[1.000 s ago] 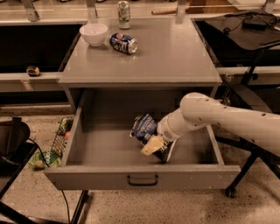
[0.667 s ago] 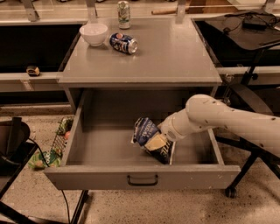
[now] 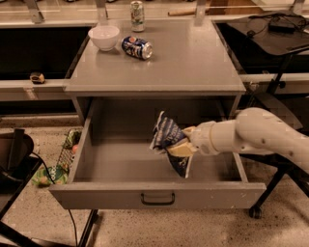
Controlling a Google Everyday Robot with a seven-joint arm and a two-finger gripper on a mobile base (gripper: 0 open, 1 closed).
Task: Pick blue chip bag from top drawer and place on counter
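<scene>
The top drawer (image 3: pixel 120 166) stands pulled open below the counter (image 3: pixel 188 62), its dark pull handle at the front. My gripper (image 3: pixel 179 144) reaches in from the right on a white arm and is shut on the blue chip bag (image 3: pixel 166 136). The bag is crinkled dark blue with white lettering. It hangs tilted from the fingers, lifted above the drawer floor, at the drawer's middle right. Its lower end droops toward the drawer front.
On the counter's far left stand a white bowl (image 3: pixel 105 36), a blue soda can on its side (image 3: pixel 137 48) and an upright green can (image 3: pixel 137 9). A dark desk with cables (image 3: pixel 270 29) is at the right. Clutter lies on the floor at the left (image 3: pixel 58 164).
The gripper has lifted the chip bag off the drawer floor and moved it upward. The arm has risen with it.
</scene>
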